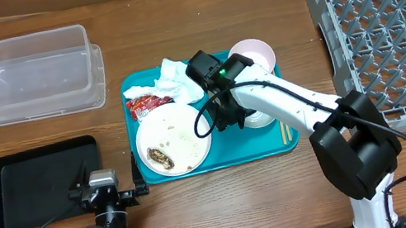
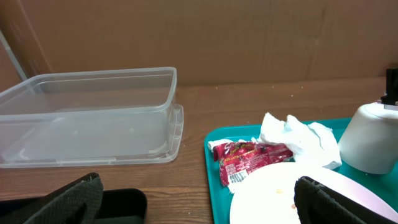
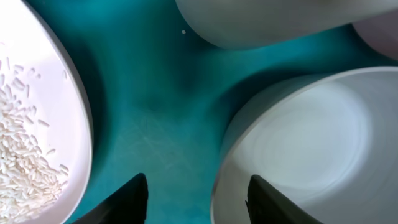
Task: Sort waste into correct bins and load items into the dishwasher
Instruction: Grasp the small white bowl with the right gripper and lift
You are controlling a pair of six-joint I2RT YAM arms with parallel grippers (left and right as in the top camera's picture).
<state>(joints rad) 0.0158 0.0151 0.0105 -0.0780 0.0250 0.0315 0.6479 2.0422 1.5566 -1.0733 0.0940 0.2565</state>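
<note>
the big grey dish rack (image 1: 388,22) sits at the right edge of the bench (image 1: 203,210), with open wood between it and the teal tray (image 1: 235,155). the tray is crowded, so room there is tight. the right hand (image 3: 198,193) is half open across the rim of the white bowl (image 3: 311,137), one finger inside, not squeezing yet. the left hand (image 2: 199,208) rests wide open, holding nothing.

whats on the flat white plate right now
On the flat plate a brown food scrap lies near the lower left edge, with loose rice grains scattered on it too. Only the right arm's cable crosses the plate's right edge, so little there is hidden.
</note>
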